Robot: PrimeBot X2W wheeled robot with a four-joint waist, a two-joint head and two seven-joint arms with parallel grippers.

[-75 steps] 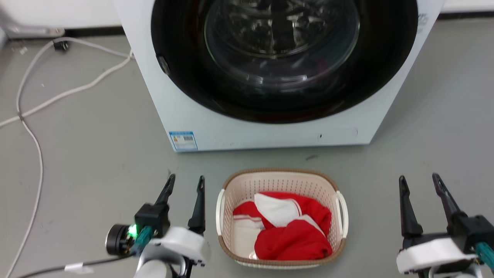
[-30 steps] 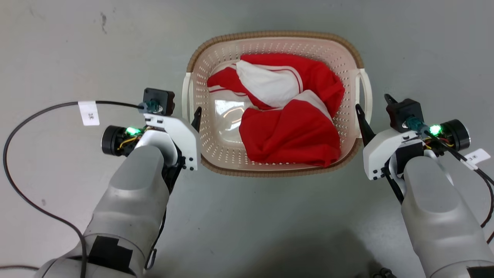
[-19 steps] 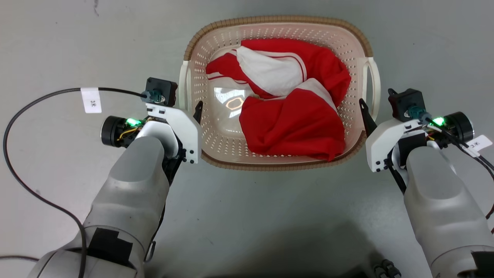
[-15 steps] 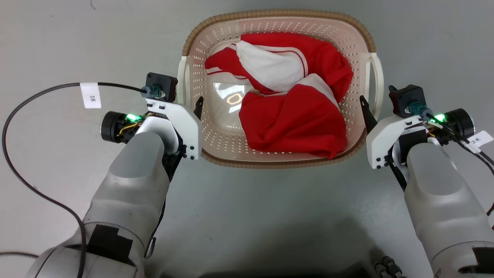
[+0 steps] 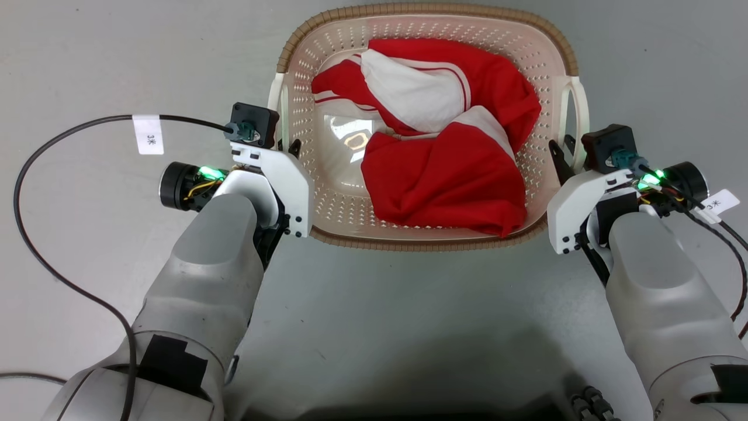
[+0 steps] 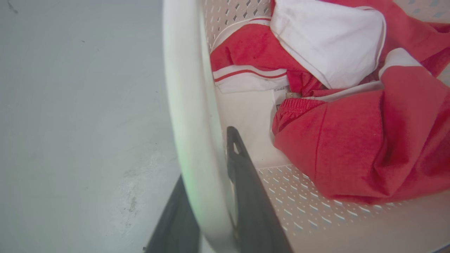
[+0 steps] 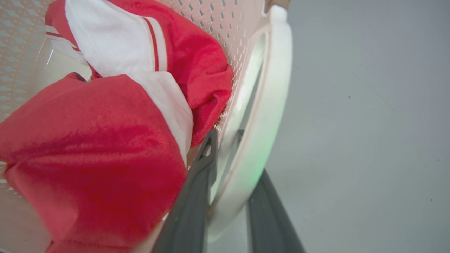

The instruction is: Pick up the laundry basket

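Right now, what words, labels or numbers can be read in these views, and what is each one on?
"3米": left cable tag, white, near the left wrist.
"3米": right cable tag, white, tilted, near the right wrist.
Sewn-in clothing label: print too small to read.

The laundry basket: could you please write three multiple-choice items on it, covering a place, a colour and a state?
1. The cream perforated plastic laundry basket sits: A) between the left gripper and right gripper; B) left of both; C) right of both.
2. The crumpled garment inside is: A) blue; B) red and white; C) green.
3. The left gripper's dark fingers: A) hang clear; B) pinch the garment; C) straddle the white side handle.
Key: A, a gripper flanks each side; B, red cloth with white panels; C, the handle runs between both fingers.
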